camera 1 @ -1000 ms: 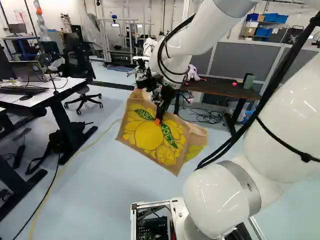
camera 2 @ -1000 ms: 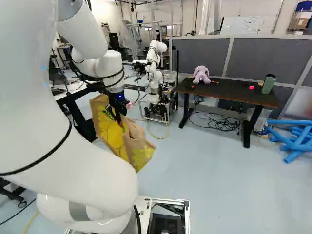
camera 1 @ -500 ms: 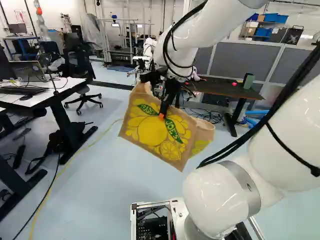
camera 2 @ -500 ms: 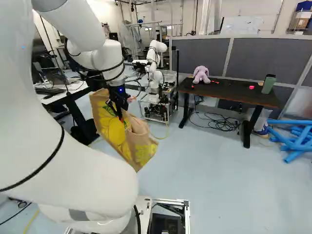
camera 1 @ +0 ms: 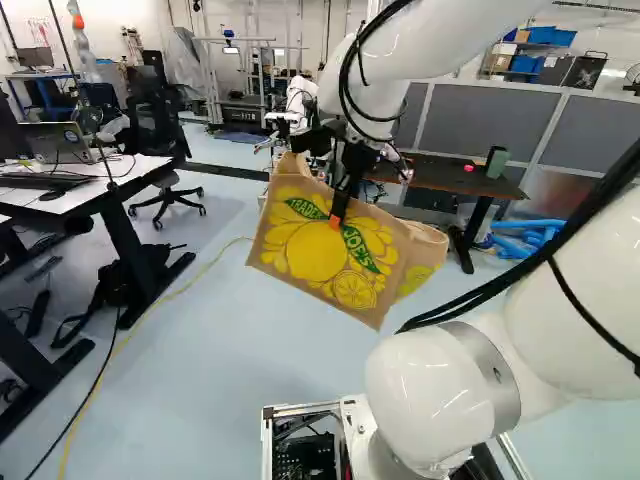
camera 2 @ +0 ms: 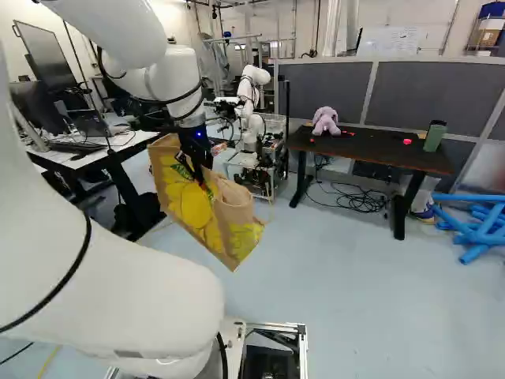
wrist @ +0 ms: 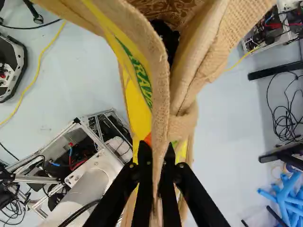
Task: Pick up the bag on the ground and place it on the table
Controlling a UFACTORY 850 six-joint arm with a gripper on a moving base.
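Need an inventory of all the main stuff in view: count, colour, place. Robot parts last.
bag: 1, tan with yellow print, hanging above the floor
dark table: 1, brown-black, before the partition
plush toy: 1, lilac, on dark table
tumbler: 1, green, dark table's far right, right base view
partition: 1, grey, behind dark table
foam tubes: several, blue, floor
cable tangle: 1, black, under dark table
white table: 1, left of left base view
laptop: 1, dark, on white table
office chair: 1, black, beyond white table
another robot: 1, white, beyond bag
arm: 1, white
gripper: 1, black, orange pads, shut on bag
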